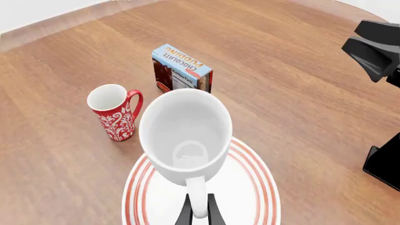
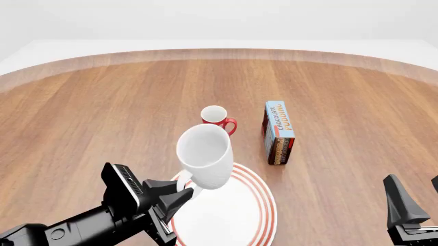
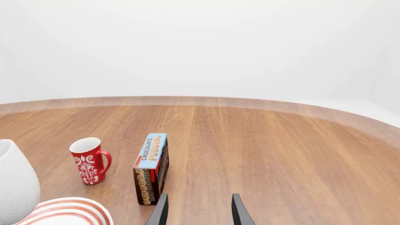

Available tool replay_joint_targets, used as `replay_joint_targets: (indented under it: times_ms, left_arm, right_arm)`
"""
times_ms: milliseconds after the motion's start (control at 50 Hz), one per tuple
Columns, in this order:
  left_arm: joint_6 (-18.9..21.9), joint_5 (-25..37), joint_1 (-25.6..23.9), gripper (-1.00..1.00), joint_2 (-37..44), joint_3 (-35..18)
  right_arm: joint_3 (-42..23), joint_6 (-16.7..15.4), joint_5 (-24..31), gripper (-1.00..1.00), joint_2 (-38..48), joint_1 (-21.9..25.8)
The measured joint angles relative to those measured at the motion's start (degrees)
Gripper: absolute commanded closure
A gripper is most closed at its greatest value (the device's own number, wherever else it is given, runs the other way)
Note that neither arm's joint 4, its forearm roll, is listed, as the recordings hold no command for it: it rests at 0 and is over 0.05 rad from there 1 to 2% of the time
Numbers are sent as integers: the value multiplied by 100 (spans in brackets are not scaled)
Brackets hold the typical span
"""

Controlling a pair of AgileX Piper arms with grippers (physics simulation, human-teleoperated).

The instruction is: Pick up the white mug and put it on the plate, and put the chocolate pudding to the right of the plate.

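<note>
A round wooden surface (image 2: 102,102) with a pale rim fills the scene under plain white walls, and nearest the arms lies the plate (image 2: 236,215), white with red rings. The left end effector (image 2: 179,197) is clamped on the handle of the white mug (image 2: 205,156), a plain wide mug held tilted above the plate's far edge, while the right end effector (image 3: 198,210) hangs open and empty over bare wood near the right edge. Beyond the plate stand the red mug (image 2: 217,119) and, just to its right, the chocolate pudding (image 2: 278,132), an upright carton with a light-blue face, neither touching the other.
</note>
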Motion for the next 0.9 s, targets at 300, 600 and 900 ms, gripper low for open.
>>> replay_joint_targets:
  times_ms: [300, 600, 900]
  left_arm:
    - [-114, -289, -36, 100, 362, 165]
    - [-225, -605, -96, 100, 818, 274]
    - [-312, -922, -88, 100, 1219, 383]
  right_arm:
    - [0, -1, 0, -100, 0, 0]
    - [0, -1, 0, -100, 0, 0]
    - [0, 0, 0, -100, 0, 0]
